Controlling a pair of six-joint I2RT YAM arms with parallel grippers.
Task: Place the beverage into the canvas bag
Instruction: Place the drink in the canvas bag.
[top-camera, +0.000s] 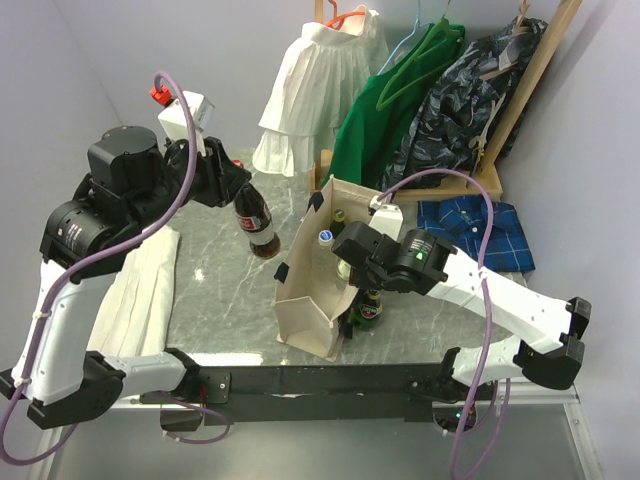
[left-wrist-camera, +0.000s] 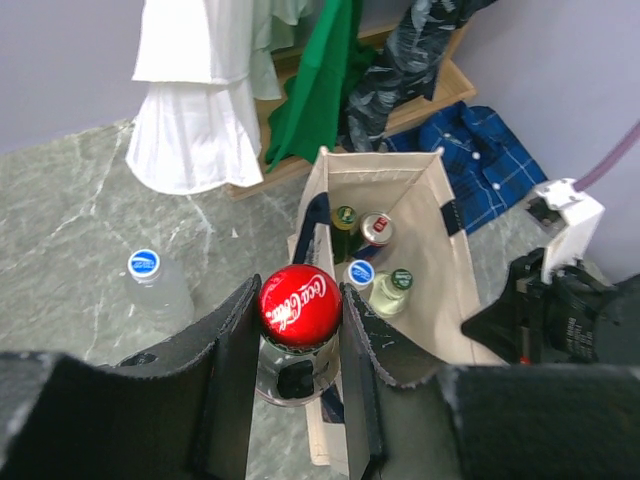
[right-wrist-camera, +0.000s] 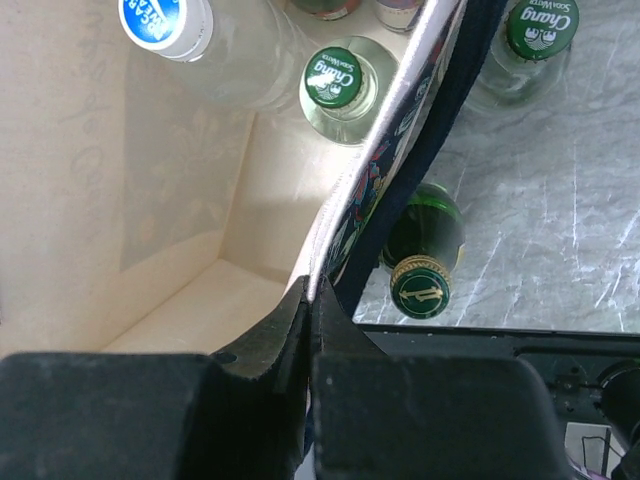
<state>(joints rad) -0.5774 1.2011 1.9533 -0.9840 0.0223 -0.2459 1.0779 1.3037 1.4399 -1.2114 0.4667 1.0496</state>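
Note:
My left gripper (left-wrist-camera: 297, 305) is shut on the red cap of a cola bottle (top-camera: 255, 222) and holds it in the air just left of the canvas bag (top-camera: 305, 300); the cap (left-wrist-camera: 297, 303) sits between the jaws. The cream bag (left-wrist-camera: 425, 215) stands open with several bottles and a can inside. My right gripper (right-wrist-camera: 310, 300) is shut on the bag's right wall rim (right-wrist-camera: 375, 150), beside its navy strap. In the top view the right gripper (top-camera: 352, 245) sits over the bag's right side.
A clear water bottle (left-wrist-camera: 152, 290) stands on the marble left of the bag. Green bottles (right-wrist-camera: 422, 250) stand outside the bag's right wall. A folded white cloth (top-camera: 140, 290) lies at left. Hanging clothes (top-camera: 400, 90) and a blue plaid shirt (top-camera: 480, 230) sit behind.

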